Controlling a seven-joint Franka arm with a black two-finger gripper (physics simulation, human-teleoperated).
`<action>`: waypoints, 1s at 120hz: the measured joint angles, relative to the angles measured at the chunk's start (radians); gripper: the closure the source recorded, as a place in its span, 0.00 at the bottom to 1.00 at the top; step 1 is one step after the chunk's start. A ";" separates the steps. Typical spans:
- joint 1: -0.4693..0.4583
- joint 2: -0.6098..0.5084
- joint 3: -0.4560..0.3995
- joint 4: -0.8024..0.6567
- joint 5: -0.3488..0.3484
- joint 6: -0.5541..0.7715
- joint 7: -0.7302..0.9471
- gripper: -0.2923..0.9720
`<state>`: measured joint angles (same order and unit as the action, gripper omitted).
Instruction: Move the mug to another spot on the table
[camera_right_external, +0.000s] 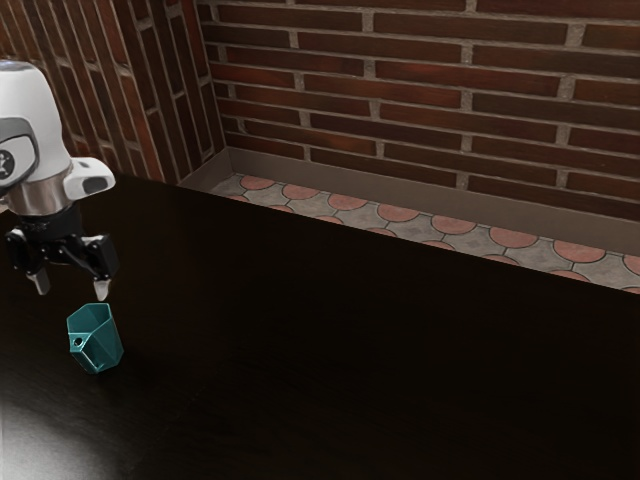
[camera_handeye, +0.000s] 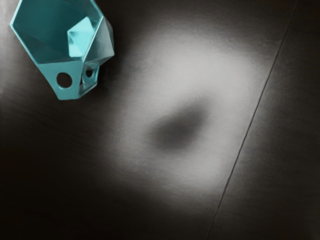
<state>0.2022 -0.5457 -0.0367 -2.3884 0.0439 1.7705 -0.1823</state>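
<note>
A teal angular mug (camera_right_external: 95, 338) stands upright on the dark table (camera_right_external: 350, 340) near the exterior view's left edge, its holed handle facing the front. My black gripper (camera_right_external: 70, 288) hangs open just above and slightly behind the mug, its fingertips spread with nothing between them. In the wrist view the mug (camera_handeye: 62, 47) lies off to one side of the hand, its open mouth and handle visible, and a soft dark shadow (camera_handeye: 177, 127) marks the table beneath the hand.
The table's far edge runs diagonally before a floor of red round tiles (camera_right_external: 450, 225) and brick walls (camera_right_external: 420, 90). Dark tabletop stretches toward the exterior view's right. A thin seam (camera_handeye: 250, 130) crosses the table surface.
</note>
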 joint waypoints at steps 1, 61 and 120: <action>0.004 -0.004 0.000 -0.008 0.000 0.006 0.000 0.23; 0.251 0.035 0.003 -0.253 0.016 0.386 0.151 0.23; 0.299 0.237 -0.026 -0.280 0.016 0.660 0.186 0.23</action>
<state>0.5012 -0.3085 -0.0631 -2.6684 0.0599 2.4307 0.0033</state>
